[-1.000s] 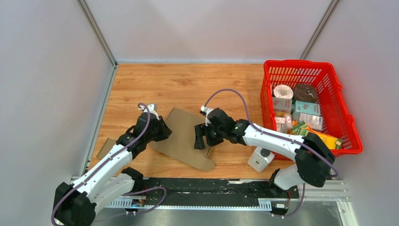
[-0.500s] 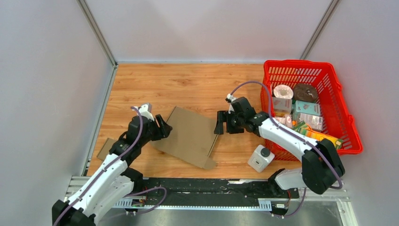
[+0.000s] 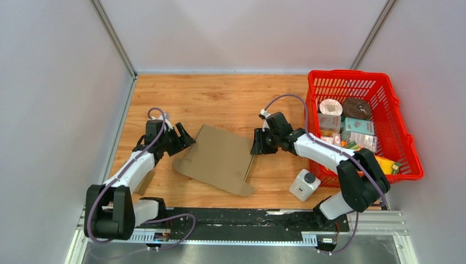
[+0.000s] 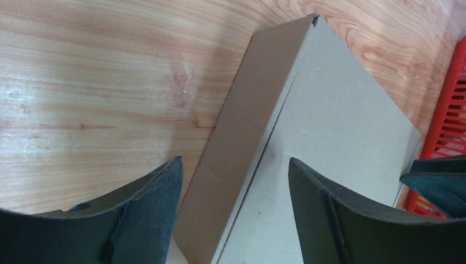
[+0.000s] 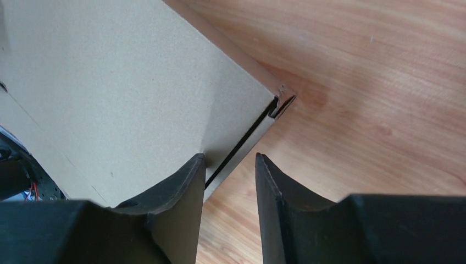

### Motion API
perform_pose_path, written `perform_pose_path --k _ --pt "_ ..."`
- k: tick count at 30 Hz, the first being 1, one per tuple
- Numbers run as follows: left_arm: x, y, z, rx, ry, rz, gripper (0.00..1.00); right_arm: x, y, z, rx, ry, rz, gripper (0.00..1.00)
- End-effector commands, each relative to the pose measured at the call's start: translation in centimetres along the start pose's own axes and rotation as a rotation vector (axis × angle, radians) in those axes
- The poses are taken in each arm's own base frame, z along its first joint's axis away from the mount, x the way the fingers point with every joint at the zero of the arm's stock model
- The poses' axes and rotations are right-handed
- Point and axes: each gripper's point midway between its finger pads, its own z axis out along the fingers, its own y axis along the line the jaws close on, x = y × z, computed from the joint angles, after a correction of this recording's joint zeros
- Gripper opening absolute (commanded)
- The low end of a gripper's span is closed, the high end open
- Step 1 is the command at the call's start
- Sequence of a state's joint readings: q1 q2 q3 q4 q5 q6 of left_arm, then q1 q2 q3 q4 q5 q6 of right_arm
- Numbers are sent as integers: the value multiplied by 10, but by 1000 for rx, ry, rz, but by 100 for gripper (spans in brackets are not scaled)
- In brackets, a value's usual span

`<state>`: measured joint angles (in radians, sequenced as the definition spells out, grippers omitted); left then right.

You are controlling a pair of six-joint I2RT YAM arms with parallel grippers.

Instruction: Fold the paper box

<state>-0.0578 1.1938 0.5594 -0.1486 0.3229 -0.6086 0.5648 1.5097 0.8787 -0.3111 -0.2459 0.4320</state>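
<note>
The paper box [image 3: 217, 159] is a brown cardboard box, folded up with its lid panel over the raised side walls, lying on the wooden table between the arms. My left gripper [image 3: 184, 140] hovers at its upper left edge. In the left wrist view that gripper [image 4: 233, 165] is wide open over the box's side flap [image 4: 242, 137], holding nothing. My right gripper [image 3: 257, 144] is at the box's right edge. Seen from the right wrist, the right gripper [image 5: 229, 159] stands narrowed but apart, one finger [image 5: 187, 187] over the box panel [image 5: 126, 99] and the other over bare wood, the edge flap between them.
A red basket [image 3: 409, 151] full of packaged goods stands at the right, close behind the right arm; its wall [image 4: 450, 110] shows in the left wrist view. A white bottle with a black cap [image 3: 304, 184] stands near the front right of the box.
My left gripper has let the box's left edge go, opened wide and drawn back left. My right gripper moved from the box's middle to its right edge and narrowed its jaws there.
</note>
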Motion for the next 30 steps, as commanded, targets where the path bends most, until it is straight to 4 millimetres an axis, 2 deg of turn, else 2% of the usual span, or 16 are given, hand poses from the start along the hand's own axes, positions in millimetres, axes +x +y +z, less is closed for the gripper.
perform_pose_path --k 1,2,4,7,11,14,20,22,25,30 --pt "-7 -13 3 106 -53 55 78 8 -40 10 120 -5 7 38" --pt "-13 -19 1 134 -81 55 78 8 -44 10 133 -6 10 37" --pt "-11 -24 -3 152 -66 75 78 10 -53 10 164 -7 33 34" --pt "-2 -22 -11 146 -33 71 79 9 -65 7 203 -11 57 31" --pt "-3 -24 -24 151 -59 60 79 13 -75 6 234 -4 86 29" --pt "-2 -26 -26 169 -66 49 79 16 -81 8 247 3 98 28" --pt "13 -35 -15 273 1 23 80 23 -91 9 261 14 132 25" --pt "19 -38 -13 309 32 11 80 26 -96 9 281 14 147 20" --pt "22 -39 -8 331 37 -21 80 28 -102 8 285 22 185 12" --pt "20 -36 -2 332 15 -22 80 28 -111 8 279 28 237 10"
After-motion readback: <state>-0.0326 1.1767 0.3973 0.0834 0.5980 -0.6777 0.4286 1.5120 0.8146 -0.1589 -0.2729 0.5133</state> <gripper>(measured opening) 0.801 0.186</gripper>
